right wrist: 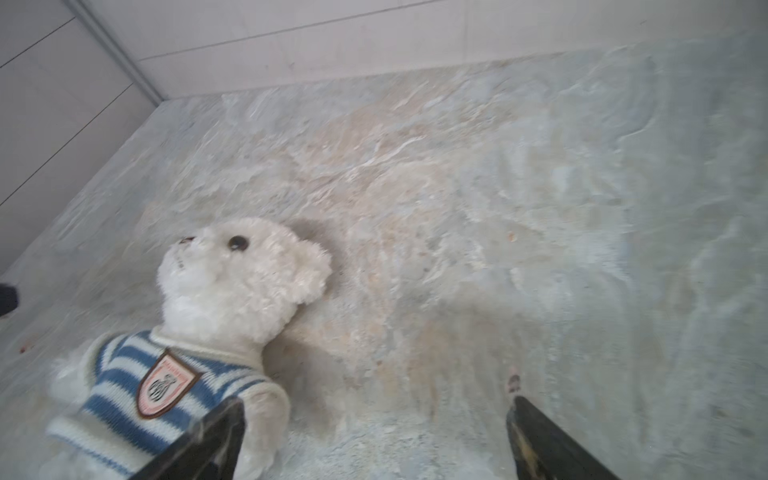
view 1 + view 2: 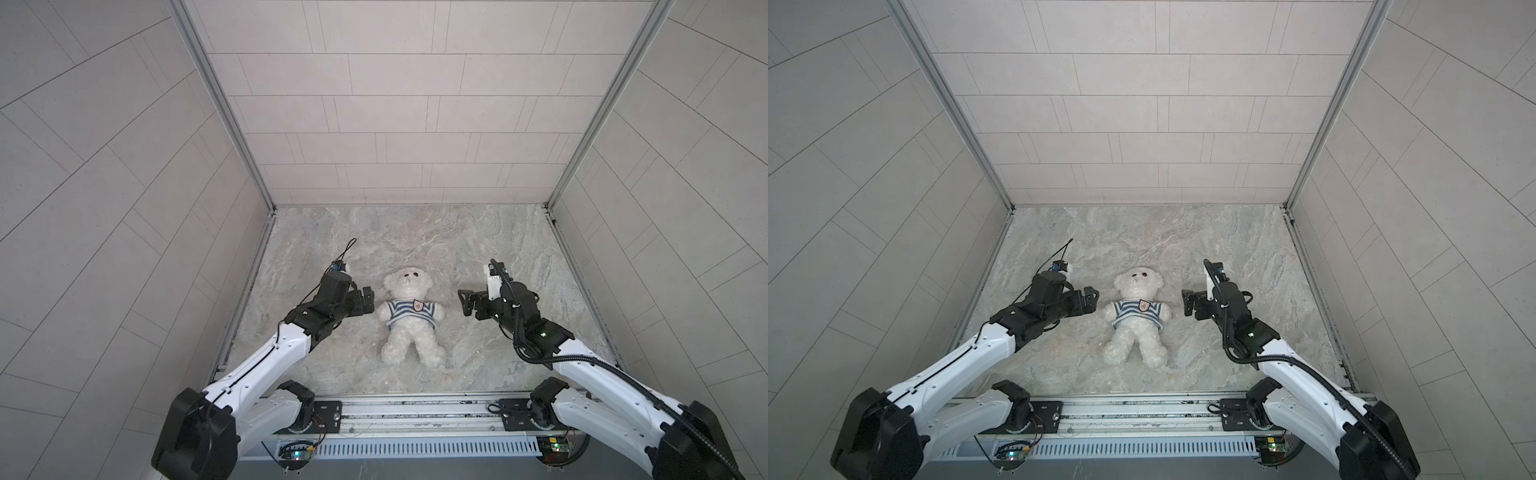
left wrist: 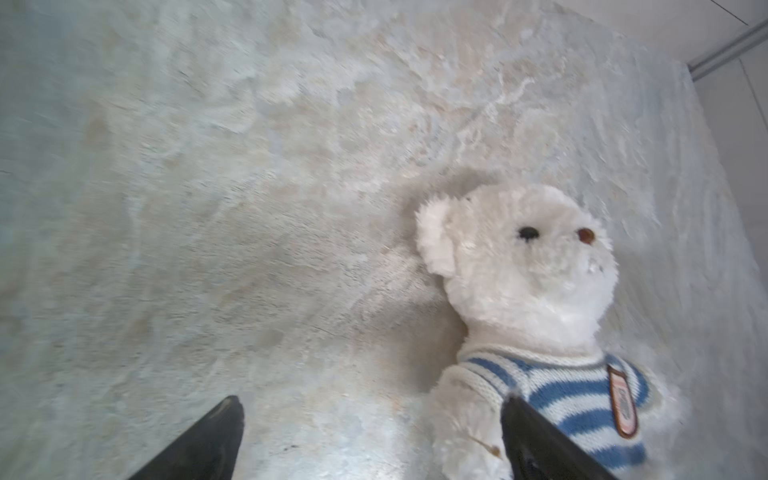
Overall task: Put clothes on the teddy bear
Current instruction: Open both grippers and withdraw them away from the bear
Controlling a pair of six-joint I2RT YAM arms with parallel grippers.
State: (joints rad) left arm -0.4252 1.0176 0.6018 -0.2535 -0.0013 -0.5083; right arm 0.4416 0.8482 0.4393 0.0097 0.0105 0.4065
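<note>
The white fluffy teddy bear [image 2: 406, 281] [image 2: 1139, 282] lies on its back in the middle of the marbled table, head toward the back wall. It wears a blue-and-white striped shirt [image 2: 399, 312] [image 2: 1127, 312] with a badge on the chest. My left gripper [image 2: 368, 301] [image 2: 1092, 300] hovers open just left of the bear's arm, apart from it. My right gripper [image 2: 464, 303] [image 2: 1187, 303] stands open a little to the right of the other arm. In the wrist views the bear [image 3: 519, 270] [image 1: 237, 282] lies beside each open gripper [image 3: 371, 415] [image 1: 376, 409], nothing gripped.
Tiled walls [image 2: 399, 104] close in the table at the back and on both sides, with metal corner posts [image 2: 232, 124]. A metal rail [image 2: 415, 409] carrying both arm bases runs along the front edge. The marbled surface [image 2: 415, 232] stretches behind the bear.
</note>
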